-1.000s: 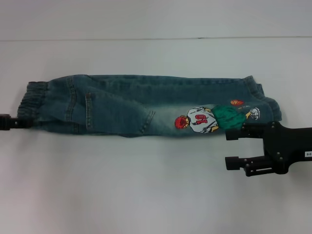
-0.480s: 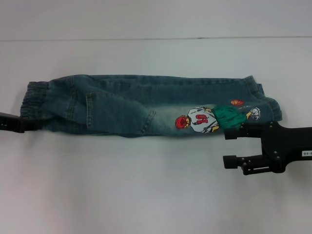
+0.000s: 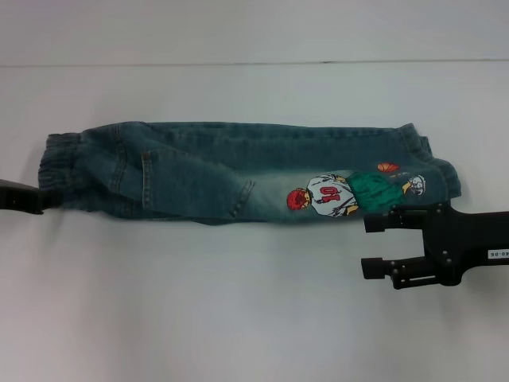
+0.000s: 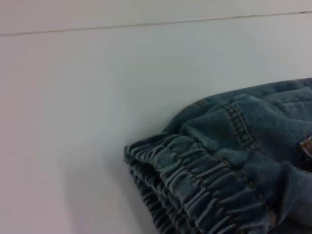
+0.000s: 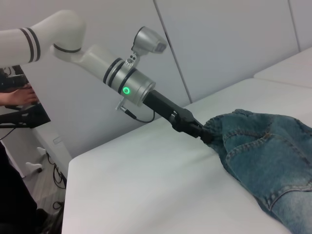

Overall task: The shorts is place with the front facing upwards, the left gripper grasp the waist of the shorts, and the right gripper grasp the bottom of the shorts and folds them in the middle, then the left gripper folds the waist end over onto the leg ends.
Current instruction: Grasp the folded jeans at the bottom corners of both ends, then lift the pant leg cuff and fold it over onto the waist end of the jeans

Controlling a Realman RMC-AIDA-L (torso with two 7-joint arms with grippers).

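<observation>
Head view – shorts (image 3: 238, 171): lay folded lengthwise in a band across the middle of the frame on the white tabletop (image 3: 238, 318), ruffled waist (image 3: 60, 171) at left, leg hems (image 3: 433, 163) at right beside the cartoon print (image 3: 330, 195).
Head view – left tool (image 3: 48, 197): at the left edge, tip touching the waist; whether it had closed on the cloth could not be told.
Head view – right tool (image 3: 375, 243): lower right, fingers spread, empty, just below the hem end.
Left wrist view – waist (image 4: 195, 185): filled the lower right; own fingers not shown.
Right wrist view – left tool (image 5: 207, 134): centre frame, tip buried in the waist folds.
Advice: the left tool should probably pinch every waist layer before carrying it over to the hems.
</observation>
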